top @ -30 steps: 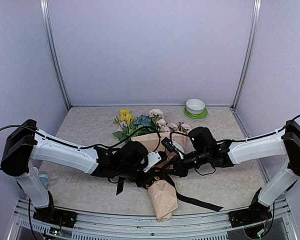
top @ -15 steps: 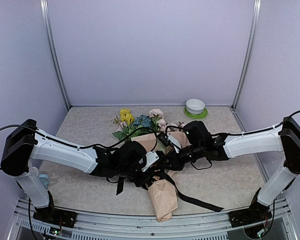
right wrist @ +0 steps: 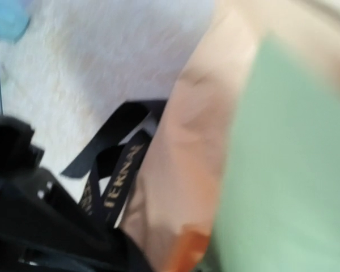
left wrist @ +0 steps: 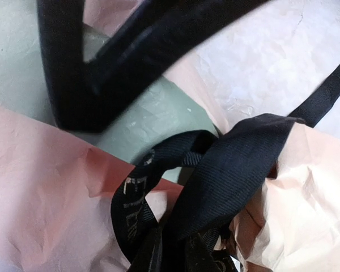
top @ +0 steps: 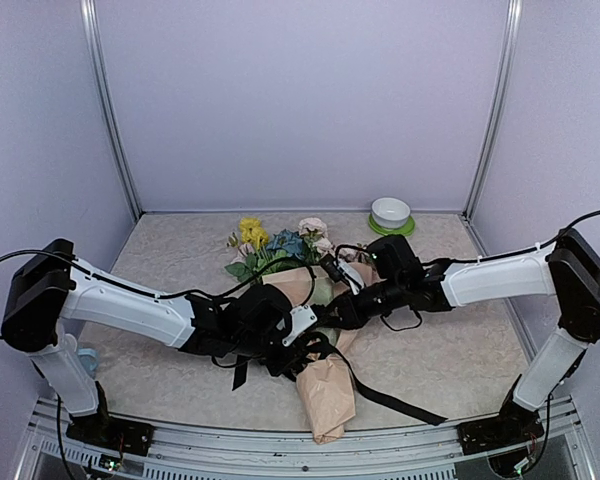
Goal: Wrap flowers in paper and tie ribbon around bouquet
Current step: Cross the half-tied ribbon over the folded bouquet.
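Note:
The bouquet lies mid-table, its flowers (top: 280,243) at the far end and the peach-tan paper (top: 325,395) cone pointing at the near edge. A sage green strip (left wrist: 158,113) shows between peach folds (left wrist: 39,187). The black ribbon (left wrist: 238,164) is looped over the cone's waist, and one tail (top: 395,402) trails to the near right. My left gripper (top: 305,345) sits low on the waist, part open around the ribbon, whose bands run down into its jaws (left wrist: 178,255). My right gripper (top: 342,312) hovers just beyond it over the paper. The blurred right wrist view shows ribbon, paper and table top, but its jaws cannot be read.
A white bowl on a green saucer (top: 391,213) stands at the back right. A small pale blue object (top: 85,357) lies by the left arm's base. The left arm's dark wrist (right wrist: 39,226) fills the lower left of the right wrist view.
My right arm has moved away from me over the bouquet. The ribbon's right tail shifted a little. The left arm has barely moved.

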Motion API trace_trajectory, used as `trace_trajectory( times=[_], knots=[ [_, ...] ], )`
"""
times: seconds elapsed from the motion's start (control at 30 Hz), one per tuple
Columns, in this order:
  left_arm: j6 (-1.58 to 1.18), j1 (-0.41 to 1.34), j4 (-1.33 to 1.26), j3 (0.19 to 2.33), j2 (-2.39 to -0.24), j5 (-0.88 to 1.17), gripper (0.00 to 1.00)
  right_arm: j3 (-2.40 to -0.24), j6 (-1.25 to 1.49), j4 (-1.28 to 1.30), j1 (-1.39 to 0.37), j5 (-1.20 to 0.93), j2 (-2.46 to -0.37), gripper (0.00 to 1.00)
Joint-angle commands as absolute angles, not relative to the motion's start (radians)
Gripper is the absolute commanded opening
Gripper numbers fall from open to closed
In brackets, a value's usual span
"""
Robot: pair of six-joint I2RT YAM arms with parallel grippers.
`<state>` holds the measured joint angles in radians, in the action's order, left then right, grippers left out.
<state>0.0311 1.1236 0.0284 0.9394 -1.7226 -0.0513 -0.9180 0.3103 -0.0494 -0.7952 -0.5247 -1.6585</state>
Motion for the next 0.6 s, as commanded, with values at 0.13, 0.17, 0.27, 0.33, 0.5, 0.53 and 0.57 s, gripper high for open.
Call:
trace_trajectory(
  times=[0.13,0.17,0.27,0.33,0.5,0.53,0.57],
  knots=[
    [0.036,1.124,0.008,0.925,-1.709,-0.046,0.16,-0.909,0.363,-0.103,-0.771,-0.587,-1.671,0.12],
    [0.039,1.124,0.011,0.929,-1.711,-0.045,0.17,-0.906,0.363,-0.104,-0.771,-0.593,-1.673,0.11],
    [0.043,1.124,0.018,0.937,-1.715,-0.044,0.18,-0.913,0.344,-0.087,-0.776,-0.612,-1.691,0.08],
    [0.044,1.124,0.02,0.94,-1.716,-0.045,0.18,-0.93,0.324,-0.055,-0.788,-0.6,-1.716,0.05],
    [0.043,1.122,0.024,0.939,-1.718,-0.04,0.18,-0.951,0.297,0.0,-0.798,-0.543,-1.744,0.03],
    [0.044,1.121,0.024,0.94,-1.718,-0.038,0.18,-0.954,0.291,0.001,-0.799,-0.548,-1.746,0.03],
    [0.044,1.121,0.026,0.94,-1.719,-0.037,0.18,-0.958,0.282,0.004,-0.801,-0.564,-1.751,0.03]
  ],
)
